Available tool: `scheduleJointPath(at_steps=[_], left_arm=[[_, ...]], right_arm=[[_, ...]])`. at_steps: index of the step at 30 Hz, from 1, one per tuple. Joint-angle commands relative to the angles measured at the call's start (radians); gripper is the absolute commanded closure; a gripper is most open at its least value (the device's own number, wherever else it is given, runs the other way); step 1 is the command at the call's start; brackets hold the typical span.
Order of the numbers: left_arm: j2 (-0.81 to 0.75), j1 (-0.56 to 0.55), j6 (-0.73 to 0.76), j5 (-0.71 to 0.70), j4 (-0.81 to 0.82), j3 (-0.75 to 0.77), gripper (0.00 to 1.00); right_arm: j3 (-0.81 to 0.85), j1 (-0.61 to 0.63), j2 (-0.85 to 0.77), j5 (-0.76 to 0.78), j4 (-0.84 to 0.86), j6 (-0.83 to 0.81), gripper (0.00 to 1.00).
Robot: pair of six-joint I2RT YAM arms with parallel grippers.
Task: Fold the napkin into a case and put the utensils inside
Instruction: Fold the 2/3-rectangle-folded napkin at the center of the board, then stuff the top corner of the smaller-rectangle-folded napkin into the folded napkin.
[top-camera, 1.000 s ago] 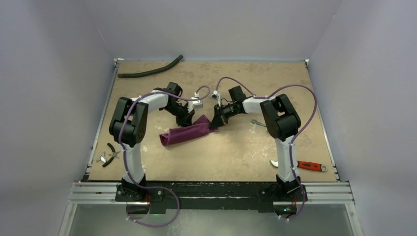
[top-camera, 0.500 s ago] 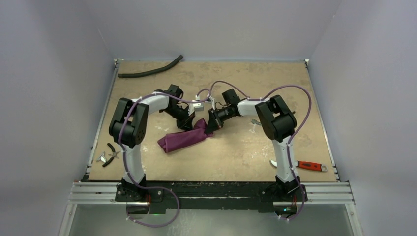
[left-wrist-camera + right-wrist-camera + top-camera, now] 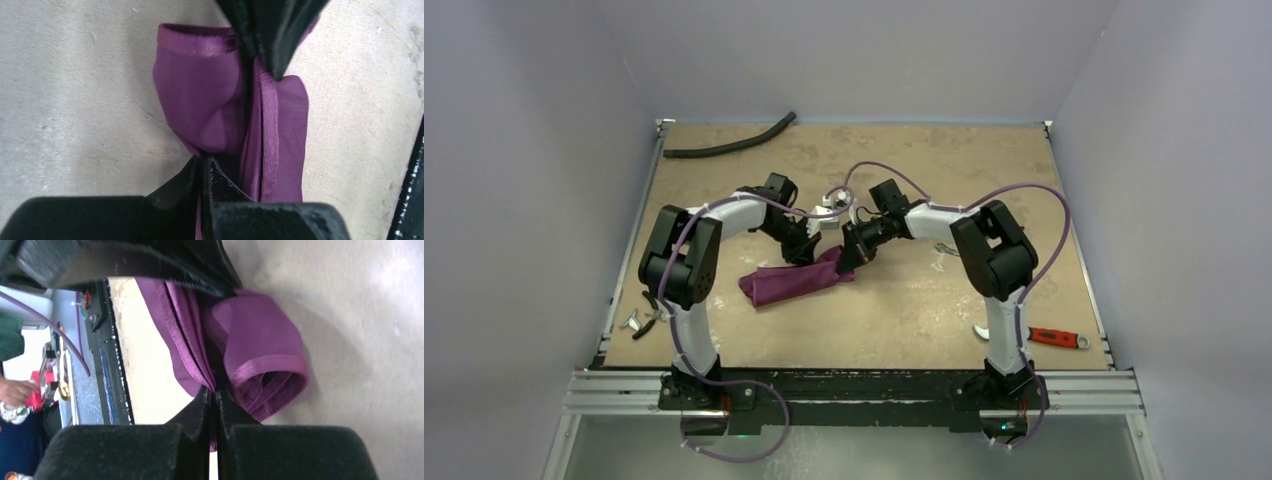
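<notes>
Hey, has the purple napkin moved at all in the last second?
Yes. The napkin has slid slightly left and a little nearer, away from the red-handled tool on the right.

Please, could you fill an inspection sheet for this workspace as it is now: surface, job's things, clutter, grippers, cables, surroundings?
Surface: tan board, worn and stained.
Job's things: napkin bunched mid-table; silvery thing by the right arm, perhaps the fork; spoon not seen.
Clutter: hose far left; red-handled tool near right; pliers near left.
Grippers: left gripper and right gripper both shut on the napkin.
Cables: purple cables looping along both arms.
Surroundings: pale walls; a person's hand in the right wrist view.
</notes>
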Motion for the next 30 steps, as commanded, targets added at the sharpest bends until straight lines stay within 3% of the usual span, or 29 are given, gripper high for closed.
scheduleJointPath(at_steps=[1, 6, 13, 25, 30], left_arm=[[-0.042, -0.007, -0.045, -0.125, 0.109, -0.047, 1.0], [-0.06, -0.033, -0.052, -0.129, 0.115, -0.053, 1.0], [-0.055, -0.072, -0.059, -0.146, 0.122, -0.051, 1.0], [-0.066, -0.111, -0.009, -0.138, 0.096, -0.066, 1.0], [-0.084, -0.123, -0.004, -0.122, 0.116, -0.084, 1.0]], right_arm=[[-0.105, 0.008, -0.135, 0.178, 0.099, 0.173, 1.0], [-0.167, 0.034, -0.21, 0.308, 0.06, 0.215, 1.0], [-0.16, 0.085, -0.212, 0.355, 0.076, 0.237, 1.0], [0.064, 0.103, -0.052, 0.225, -0.099, 0.094, 1.0], [0.045, 0.102, -0.039, 0.13, -0.07, 0.101, 1.0]])
